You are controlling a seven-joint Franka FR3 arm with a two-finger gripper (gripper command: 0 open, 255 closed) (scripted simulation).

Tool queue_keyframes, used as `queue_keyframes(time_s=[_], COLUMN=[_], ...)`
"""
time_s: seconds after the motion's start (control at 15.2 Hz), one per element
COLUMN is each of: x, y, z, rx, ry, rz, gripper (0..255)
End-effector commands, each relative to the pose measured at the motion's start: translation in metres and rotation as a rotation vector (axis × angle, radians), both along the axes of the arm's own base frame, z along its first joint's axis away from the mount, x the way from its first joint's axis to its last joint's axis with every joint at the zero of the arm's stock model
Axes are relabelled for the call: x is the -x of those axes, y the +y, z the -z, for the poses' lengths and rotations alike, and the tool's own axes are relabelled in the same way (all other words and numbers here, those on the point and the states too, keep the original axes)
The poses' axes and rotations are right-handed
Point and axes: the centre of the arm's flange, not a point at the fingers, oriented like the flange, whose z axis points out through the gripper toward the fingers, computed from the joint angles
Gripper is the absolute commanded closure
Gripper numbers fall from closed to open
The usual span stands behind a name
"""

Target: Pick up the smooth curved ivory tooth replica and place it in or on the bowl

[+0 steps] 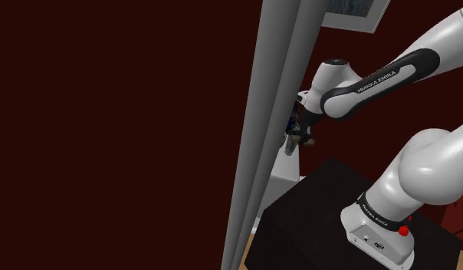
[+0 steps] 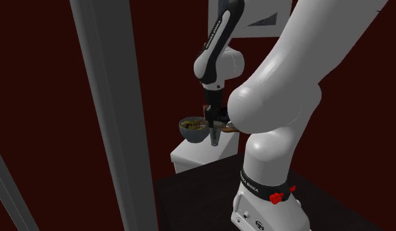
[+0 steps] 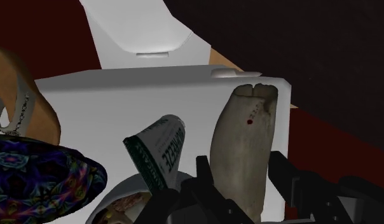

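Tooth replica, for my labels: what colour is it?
Mottled greyish-ivory curved tooth replica with red spot; clearest in wrist view.

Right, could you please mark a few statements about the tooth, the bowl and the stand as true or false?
1. The gripper clasps the pale tooth between its fingers. True.
2. The tooth lies inside the bowl. False: the gripper holds it, outside the bowl.
3. The stand is a white box. True.
4. A grey post stands in the shoulder view's foreground. True.
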Motion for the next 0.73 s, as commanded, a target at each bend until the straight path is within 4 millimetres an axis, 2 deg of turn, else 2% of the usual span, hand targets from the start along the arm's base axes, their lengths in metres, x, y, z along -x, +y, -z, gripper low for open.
queue_keyframes(time_s=[0.0, 0.33, 0.66], x=[0.001, 0.001, -0.065], y=[-0.001, -0.001, 0.005], z=[-0.012, -0.036, -0.038], rx=[0.0, 0.0, 0.0], ry=[0.001, 0.001, 0.001], rz=[0.0, 0.0, 0.0], gripper=[255, 255, 255])
